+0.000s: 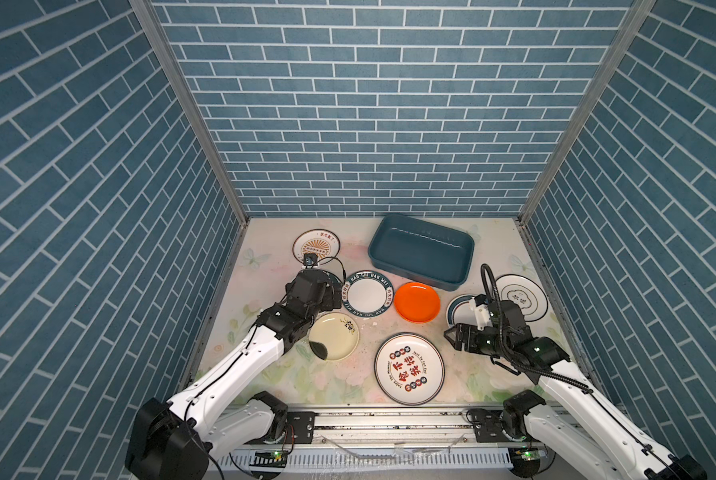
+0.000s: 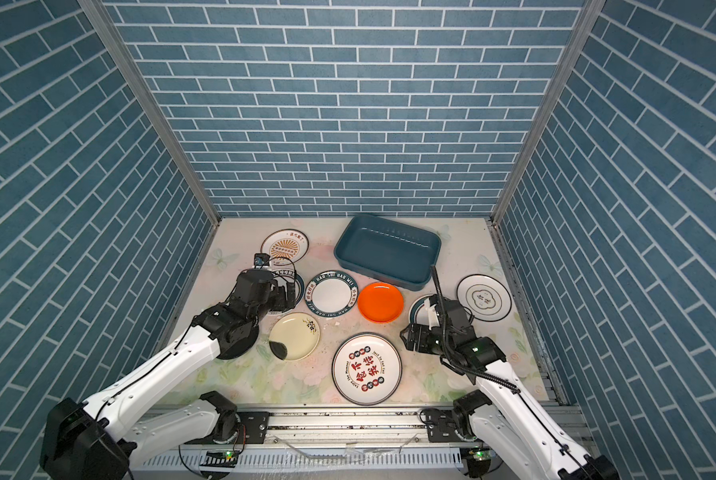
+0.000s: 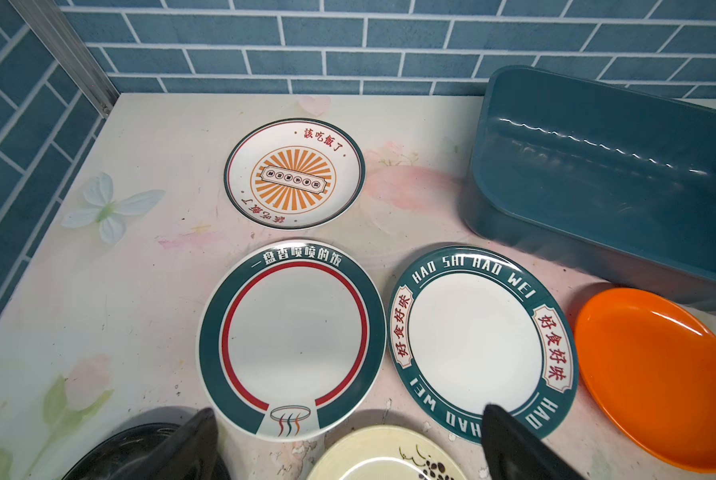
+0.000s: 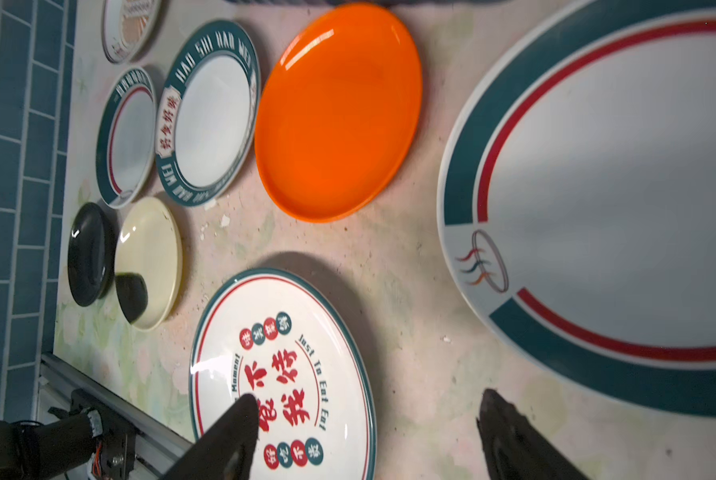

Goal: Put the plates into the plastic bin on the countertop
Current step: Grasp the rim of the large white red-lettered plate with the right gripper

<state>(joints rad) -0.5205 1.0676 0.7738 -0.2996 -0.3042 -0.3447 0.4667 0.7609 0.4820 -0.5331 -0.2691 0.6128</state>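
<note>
Left end effector [image 3: 348, 409] hung wide open, empty, over teal-rimmed plates [image 3: 472, 340]; right end effector [image 4: 369, 395], open and empty, over the red-lettered plate [image 4: 281, 374]. All plates [image 1: 416, 302] lay on the bench [image 1: 369, 328], outside the bin [image 1: 420, 253].

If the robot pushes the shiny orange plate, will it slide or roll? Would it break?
The orange plate lies flat on the countertop, so it would probably slide, not roll. Bright glints show a glossy surface, so it may slip when gripped. It looks like stiff plastic, likely light and tough, but I can't be sure.
</note>
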